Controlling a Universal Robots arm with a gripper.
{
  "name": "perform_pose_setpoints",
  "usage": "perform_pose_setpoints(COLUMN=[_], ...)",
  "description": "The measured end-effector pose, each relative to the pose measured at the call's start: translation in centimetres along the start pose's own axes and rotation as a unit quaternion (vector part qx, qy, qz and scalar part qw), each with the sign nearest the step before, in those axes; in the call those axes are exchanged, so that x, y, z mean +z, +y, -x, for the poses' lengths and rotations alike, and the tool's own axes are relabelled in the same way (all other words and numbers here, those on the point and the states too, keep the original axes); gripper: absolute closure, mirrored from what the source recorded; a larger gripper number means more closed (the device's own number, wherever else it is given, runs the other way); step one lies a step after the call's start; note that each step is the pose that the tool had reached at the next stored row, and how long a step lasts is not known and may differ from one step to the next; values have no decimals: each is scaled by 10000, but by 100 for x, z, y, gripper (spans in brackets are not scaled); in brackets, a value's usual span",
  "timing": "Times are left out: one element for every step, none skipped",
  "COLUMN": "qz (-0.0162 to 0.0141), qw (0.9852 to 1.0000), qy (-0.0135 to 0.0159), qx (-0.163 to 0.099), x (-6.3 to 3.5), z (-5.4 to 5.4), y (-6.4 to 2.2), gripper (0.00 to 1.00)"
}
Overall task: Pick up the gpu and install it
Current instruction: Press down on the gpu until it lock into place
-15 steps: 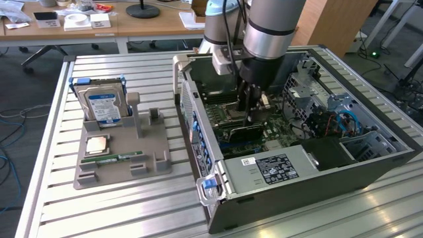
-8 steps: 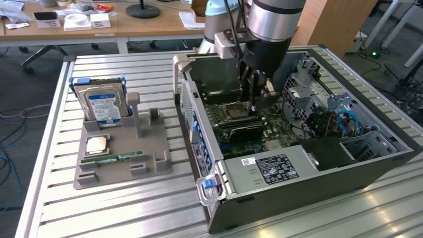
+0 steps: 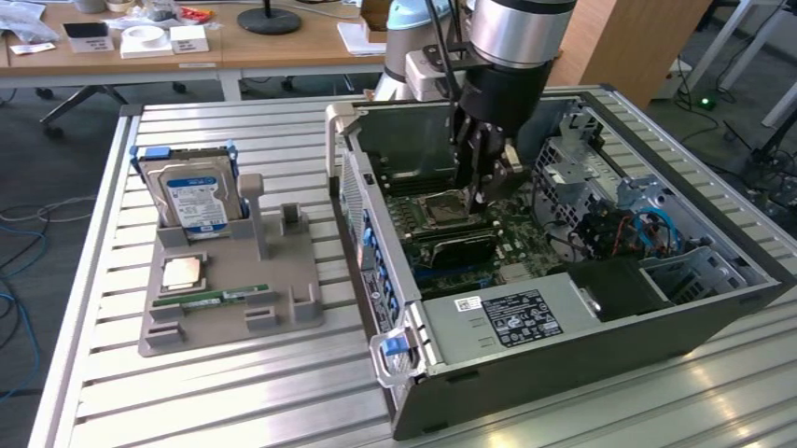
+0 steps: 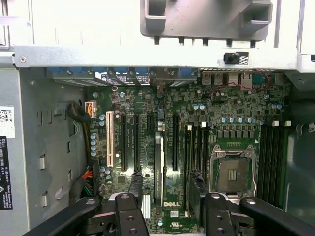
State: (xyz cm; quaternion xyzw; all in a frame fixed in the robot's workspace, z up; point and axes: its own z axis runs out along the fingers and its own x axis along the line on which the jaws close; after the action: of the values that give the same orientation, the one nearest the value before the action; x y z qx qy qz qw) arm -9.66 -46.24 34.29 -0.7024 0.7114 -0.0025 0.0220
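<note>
Gripper (image 3: 483, 191) (image 4: 166, 184) is down inside the open PC case (image 3: 697, 308), jaws spread wide, holding nothing. From the wrist view I see both fingers (image 4: 129, 216) apart, clear of the card between them.

Surface: slatted aluminium table (image 3: 187, 401). Behind it are wooden desks (image 3: 249, 47) with a tape roll (image 3: 145, 35) and small boxes; cables trail on the floor at the exterior view's left.

Count:
- 1 PC case, on its side, panel off
- 1 grey parts tray (image 3: 280, 317) beside it
- on the tray: 1 hard drive (image 3: 193, 191) upright, 1 CPU (image 3: 183, 271) flat, 1 memory stick (image 3: 224, 297) flat
- 1 gpu (image 3: 454, 247) (image 4: 158, 167)

The gpu is on the motherboard (image 4: 236, 103), just beneath the gripper and standing on edge among the expansion slots. Its long axis runs parallel to those slots. Can't tell if it's fully seated.
</note>
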Motion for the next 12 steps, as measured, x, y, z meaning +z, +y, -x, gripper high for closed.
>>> perform_pose_setpoints(qz=[0,0,0,0,0,0,0,0,0,0,0,0], qw=[10000,10000,10000,10000,10000,10000,10000,10000,10000,10000,10000,10000], qy=[0,0,0,0,0,0,0,0,0,0,0,0], qx=[0,0,0,0,0,0,0,0,0,0,0,0], x=[0,0,0,0,0,0,0,0,0,0,0,0], z=[0,0,0,0,0,0,0,0,0,0,0,0], y=[0,0,0,0,0,0,0,0,0,0,0,0], gripper=[49,49,49,49,49,49,49,49,49,50,50,50])
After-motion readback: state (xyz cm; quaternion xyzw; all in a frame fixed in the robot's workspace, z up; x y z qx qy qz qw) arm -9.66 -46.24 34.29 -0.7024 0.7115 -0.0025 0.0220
